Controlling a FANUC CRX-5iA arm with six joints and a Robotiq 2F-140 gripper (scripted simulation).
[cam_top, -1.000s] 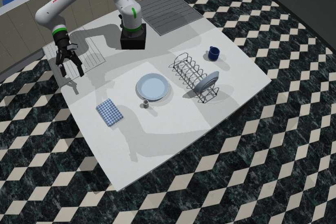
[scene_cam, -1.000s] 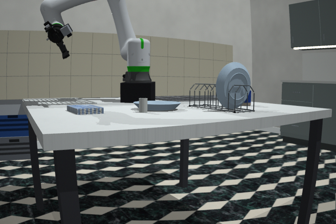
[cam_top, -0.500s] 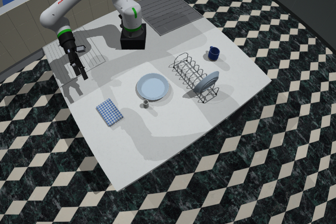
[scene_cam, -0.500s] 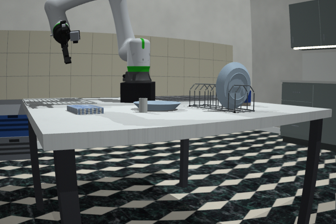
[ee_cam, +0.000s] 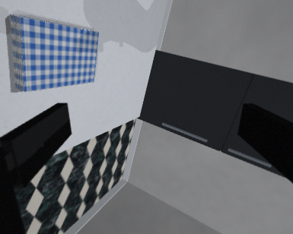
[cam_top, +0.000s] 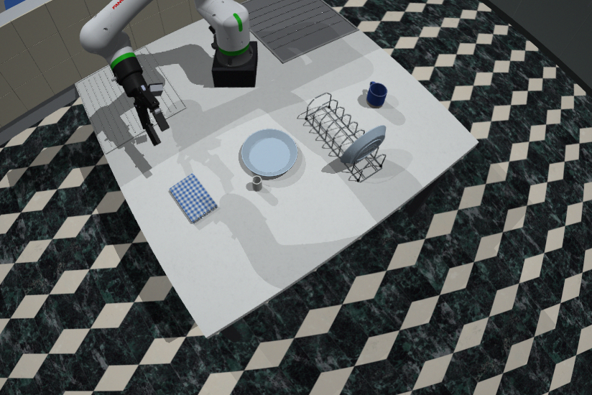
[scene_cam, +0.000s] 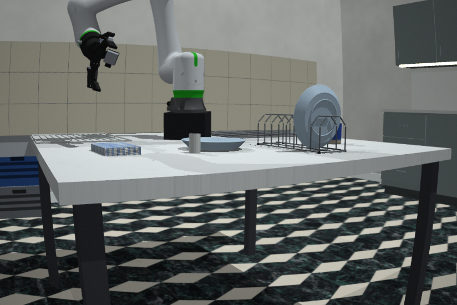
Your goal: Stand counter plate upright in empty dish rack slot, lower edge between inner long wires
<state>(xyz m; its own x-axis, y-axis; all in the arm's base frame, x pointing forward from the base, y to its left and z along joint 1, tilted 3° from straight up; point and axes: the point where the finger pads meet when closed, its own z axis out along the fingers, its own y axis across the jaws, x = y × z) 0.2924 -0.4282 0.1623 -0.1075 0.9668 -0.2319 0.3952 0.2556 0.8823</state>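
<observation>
A light blue plate [cam_top: 269,152] lies flat in the middle of the white counter; it also shows in the exterior view [scene_cam: 214,143]. A wire dish rack [cam_top: 341,135] stands to its right on the counter, with another blue plate [cam_top: 363,144] upright in a slot near its front end [scene_cam: 317,116]. Several slots behind it are empty. My gripper [cam_top: 156,130] [scene_cam: 94,82] is open and empty, high above the counter's left part, far from both plates. In the wrist view its two black fingers frame the counter edge and floor; no plate shows there.
A small grey cup [cam_top: 256,183] stands just in front of the lying plate. A blue checked cloth [cam_top: 192,197] lies at the front left [ee_cam: 52,55]. A dark blue mug [cam_top: 376,93] stands behind the rack. Wire grids [cam_top: 126,94] lie at the counter's back left. The arm's base [cam_top: 234,65] is at the back.
</observation>
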